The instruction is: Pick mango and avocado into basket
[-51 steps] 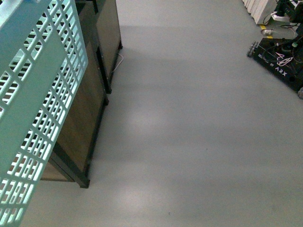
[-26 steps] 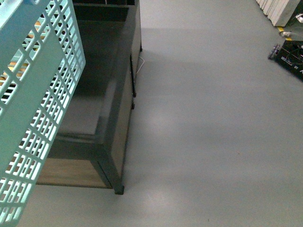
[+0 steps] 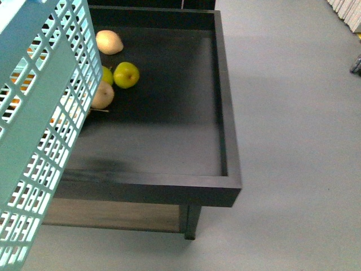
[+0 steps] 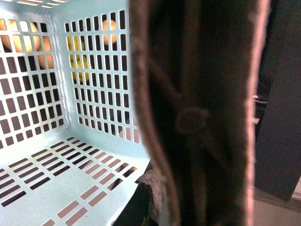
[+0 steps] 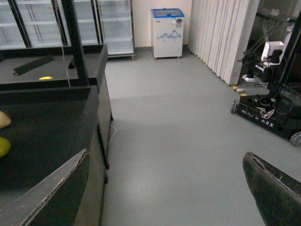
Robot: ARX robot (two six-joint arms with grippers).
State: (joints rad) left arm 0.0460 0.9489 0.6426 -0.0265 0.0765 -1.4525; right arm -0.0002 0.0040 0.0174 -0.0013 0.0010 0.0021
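Note:
The light turquoise basket (image 3: 39, 130) hangs tilted at the left of the front view, above the left side of a black tray table (image 3: 225, 130). My left gripper (image 4: 160, 197) is shut on the basket's rim, and its dark finger (image 4: 202, 117) fills the left wrist view beside the empty basket floor (image 4: 61, 183). Yellow and orange shapes show blurred through the slots (image 4: 80, 52). I cannot make out a mango or an avocado. My right gripper (image 5: 164, 197) is open and empty over the grey floor beside the table.
On the tray lie a tan fruit (image 3: 109, 42), a green apple (image 3: 126, 74) and another tan fruit (image 3: 102, 95). Grey floor (image 3: 293, 141) lies to the right. Another robot base (image 5: 268, 113), a white freezer (image 5: 168, 32) and glass fridges (image 5: 113, 23) stand further off.
The front view has swung across the floor onto the black tray table, and the fruits have come into sight. The basket stays in the same place at the left.

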